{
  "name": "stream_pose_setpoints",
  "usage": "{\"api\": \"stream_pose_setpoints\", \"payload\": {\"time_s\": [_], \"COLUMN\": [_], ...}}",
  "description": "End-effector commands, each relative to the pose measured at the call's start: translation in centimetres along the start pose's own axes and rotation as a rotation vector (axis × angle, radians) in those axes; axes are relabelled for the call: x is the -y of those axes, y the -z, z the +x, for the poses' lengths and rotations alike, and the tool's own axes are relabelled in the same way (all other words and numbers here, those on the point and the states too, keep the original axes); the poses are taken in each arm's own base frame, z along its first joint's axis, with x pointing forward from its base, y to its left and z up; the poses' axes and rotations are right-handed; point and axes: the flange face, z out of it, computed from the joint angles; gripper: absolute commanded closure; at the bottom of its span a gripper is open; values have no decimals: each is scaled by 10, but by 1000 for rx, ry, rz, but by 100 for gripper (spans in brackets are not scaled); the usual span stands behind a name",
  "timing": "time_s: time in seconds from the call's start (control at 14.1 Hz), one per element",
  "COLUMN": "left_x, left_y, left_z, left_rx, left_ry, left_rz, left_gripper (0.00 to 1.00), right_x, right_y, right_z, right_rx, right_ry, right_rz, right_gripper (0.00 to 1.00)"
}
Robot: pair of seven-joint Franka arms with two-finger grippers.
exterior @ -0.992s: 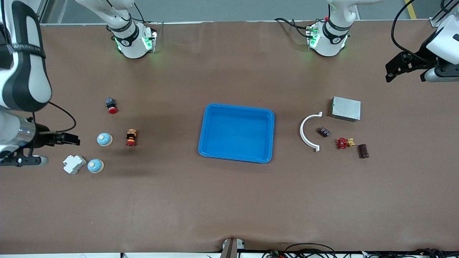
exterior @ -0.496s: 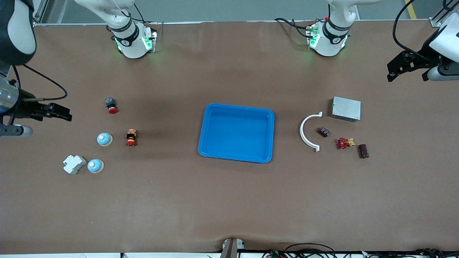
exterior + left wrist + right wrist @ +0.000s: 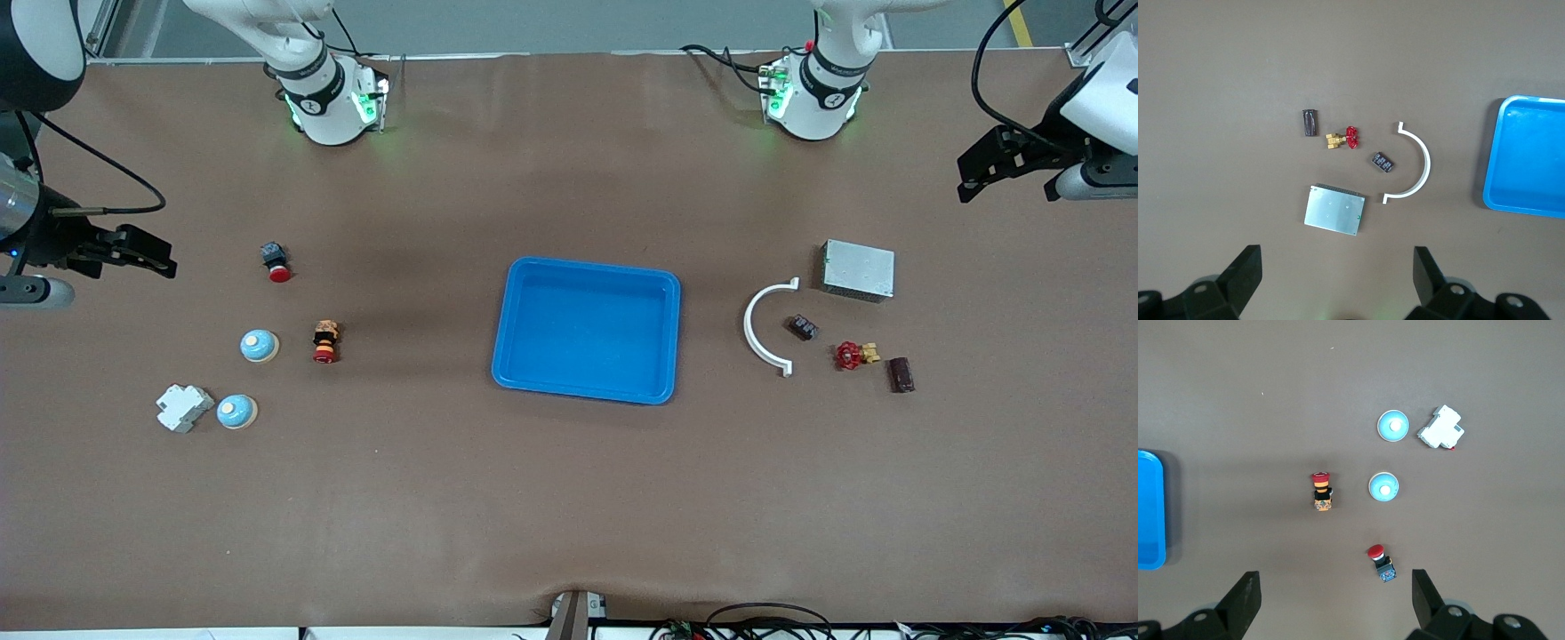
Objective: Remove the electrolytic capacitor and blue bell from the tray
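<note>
The capacitor (image 3: 901, 374) (image 3: 1310, 123), a small dark brown cylinder, lies on the table toward the left arm's end. Two blue dome bells sit toward the right arm's end: one (image 3: 259, 346) (image 3: 1383, 487) beside a red push button, the other (image 3: 236, 412) (image 3: 1393, 427) nearer the front camera, beside a white breaker. A blue tray (image 3: 587, 329) (image 3: 1528, 153) stands empty mid-table. My left gripper (image 3: 967, 180) (image 3: 1337, 257) hangs open high above the table's edge, apart from the capacitor. My right gripper (image 3: 164, 256) (image 3: 1335, 577) is open in the air with nothing in it.
Around the capacitor lie a red-handled brass valve (image 3: 852, 355), a small black part (image 3: 804, 327), a white curved bracket (image 3: 756, 329) and a metal box (image 3: 858, 269). Two red push buttons (image 3: 276, 261) (image 3: 325, 342) and the white breaker (image 3: 183, 407) lie by the bells.
My right arm has swung its open gripper away from over the breaker and bells, toward the robots' bases. The left gripper has hardly shifted. No object moved.
</note>
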Motion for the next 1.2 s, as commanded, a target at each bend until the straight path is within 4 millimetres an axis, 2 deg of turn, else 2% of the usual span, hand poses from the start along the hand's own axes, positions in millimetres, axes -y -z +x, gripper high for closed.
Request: {"api": "stream_pose_setpoints", "payload": {"time_s": [0.0, 0.57, 0.92, 1.13], "left_x": [0, -1, -2, -4], "left_y": [7, 8, 7, 11], "left_z": [-5, -7, -5, -3], "left_rx": [3, 10, 12, 5], "left_ry": [-2, -7, -17, -7], "left_rz": [-2, -2, -1, -2], "left_gripper": [0, 0, 0, 0], "right_x": [11, 25, 22, 18], "right_y": [7, 33, 47, 49], "right_z": [-12, -31, -38, -39], "right_rx": [2, -25, -53, -53], "right_ry": [0, -19, -26, -31], "right_rz": [7, 5, 23, 23], "right_gripper": [0, 0, 0, 0]}}
